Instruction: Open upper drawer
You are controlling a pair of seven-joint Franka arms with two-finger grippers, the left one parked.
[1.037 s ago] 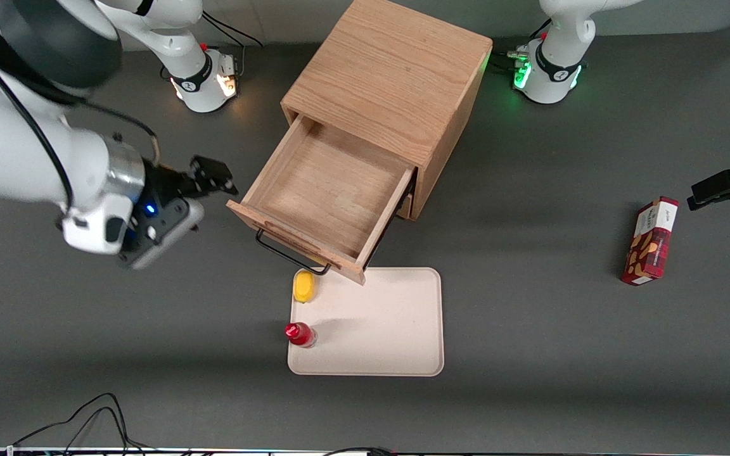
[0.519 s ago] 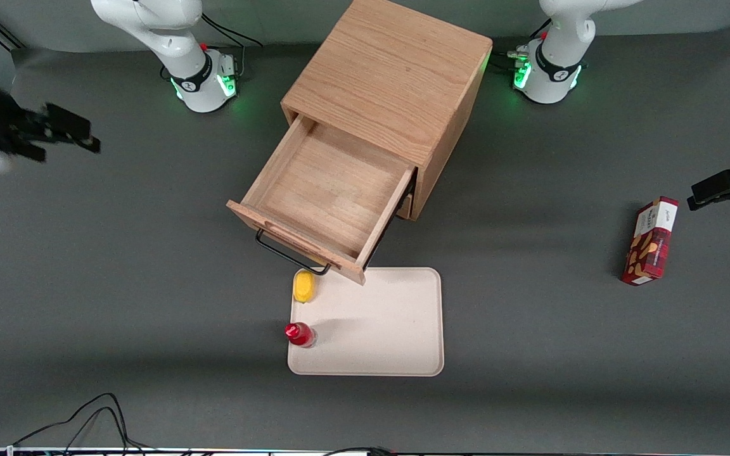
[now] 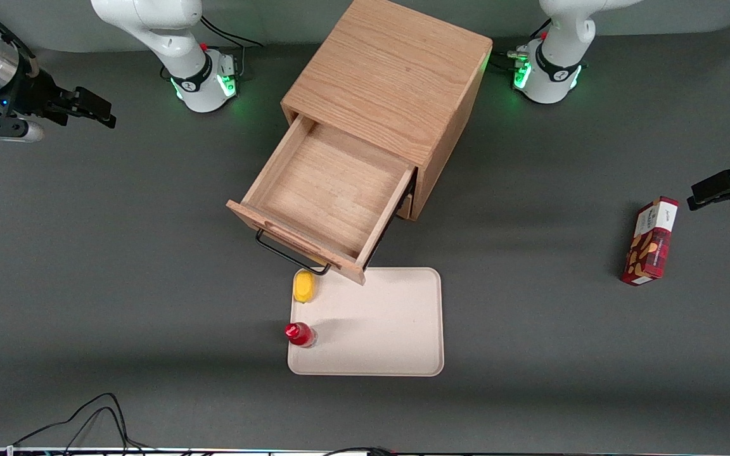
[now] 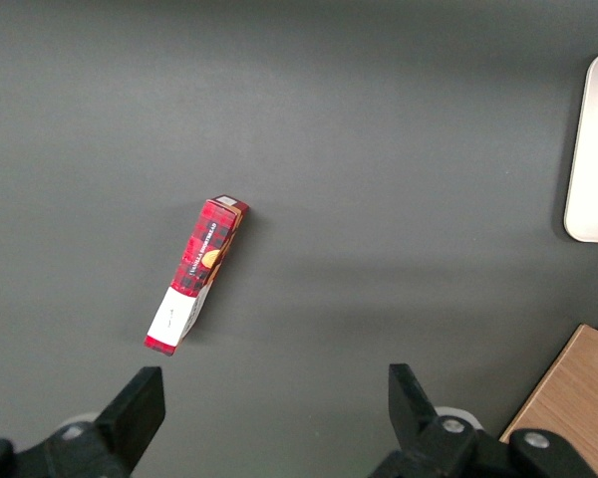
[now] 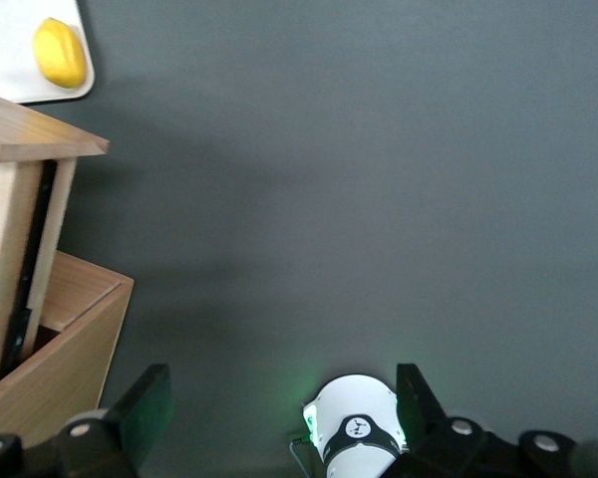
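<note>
Upper drawer [image 3: 324,199]: pulled fully out, box bare. Gripper [image 3: 89,107]: at cabinet's [image 3: 397,76] nine o'clock, well apart, fingers spread wide, holding nothing. Task judged complete; no further move needed.

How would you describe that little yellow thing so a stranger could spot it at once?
Find the oak cabinet with its upper drawer pulled out. Just nearer the camera lies a beige tray; the yellow thing sits on its corner under the drawer's handle. The red bottle beside it is nearer the camera. The gripper, open, hangs far off.
</note>
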